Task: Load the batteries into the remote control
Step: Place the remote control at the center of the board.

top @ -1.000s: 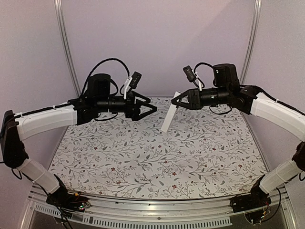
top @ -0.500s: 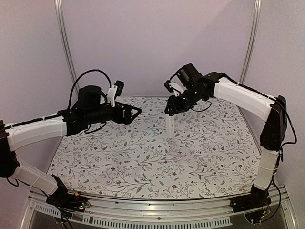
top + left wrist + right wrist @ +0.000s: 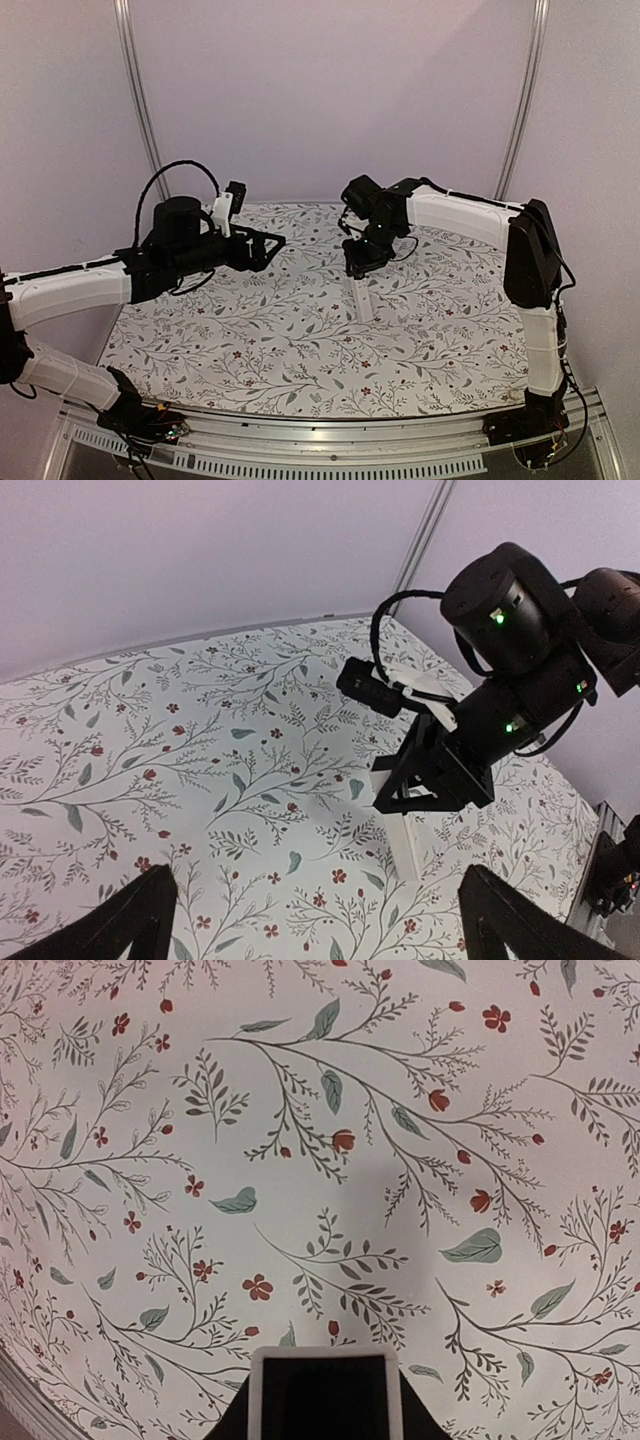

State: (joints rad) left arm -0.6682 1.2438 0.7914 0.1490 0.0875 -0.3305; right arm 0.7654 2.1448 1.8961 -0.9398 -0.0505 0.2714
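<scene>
Right fingers [image 3: 357, 262] clamped the remote control [image 3: 360, 298] upright on the bench [image 3: 250, 340], presumably presenting its recess [image 3: 322, 1400]; left fingers [image 3: 135, 920] gaped empty at 9 o'clock.

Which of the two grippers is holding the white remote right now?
The right gripper: it is clamped on the upper end of the remote control, which points down toward the table. The left gripper is open and empty, off to the side.

Slim white remote control [image 3: 360, 300] is held near-upright by right gripper [image 3: 355, 272].
</scene>
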